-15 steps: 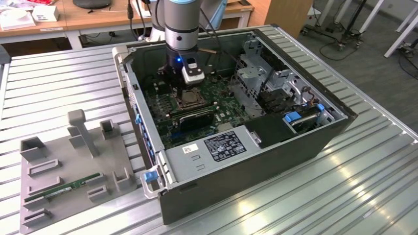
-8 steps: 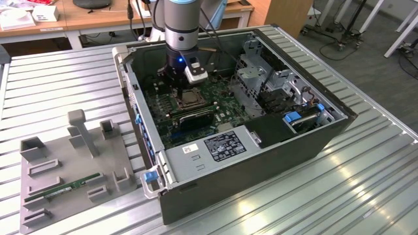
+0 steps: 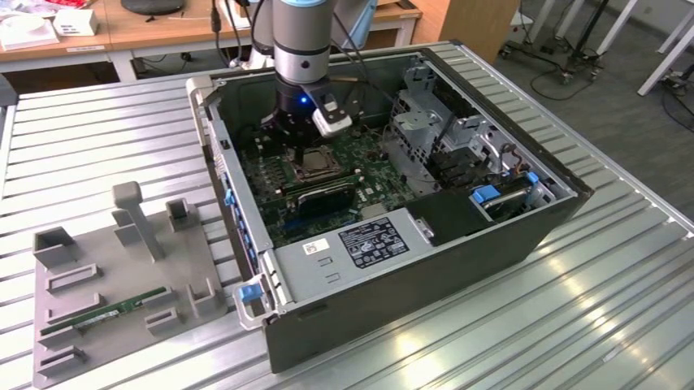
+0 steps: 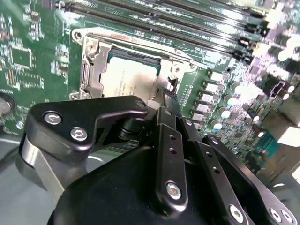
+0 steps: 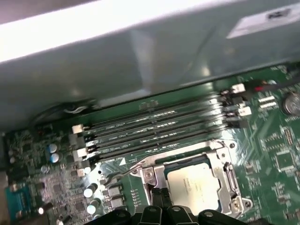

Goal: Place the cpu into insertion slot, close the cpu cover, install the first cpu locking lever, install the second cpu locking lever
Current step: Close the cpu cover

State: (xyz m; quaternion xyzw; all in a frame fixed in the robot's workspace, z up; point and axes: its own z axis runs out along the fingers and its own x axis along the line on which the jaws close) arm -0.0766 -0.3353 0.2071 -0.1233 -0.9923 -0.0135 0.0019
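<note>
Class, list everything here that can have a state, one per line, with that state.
Thin silvery metal cpu cover: lowered flat.
Small square silver-topped cpu: seated, showing through the cover's opening.
Dark computer case: lying sideways, side panel off.
Long green memory stick: lying on grey tray, outside case.
Black robot hand: low beside the cpu cover.

Camera layout: one high overview, two close wrist cameras.
The exterior view looks steeply down on the open computer case [image 3: 434, 268] on the slatted desk [image 3: 97, 130]. Both wrist views sit close over the motherboard [image 4: 28, 51] [image 5: 276, 154], looking across the cpu [image 4: 126, 77] [image 5: 194, 185] toward the memory slots [image 4: 187, 18] [image 5: 154, 126].
</note>
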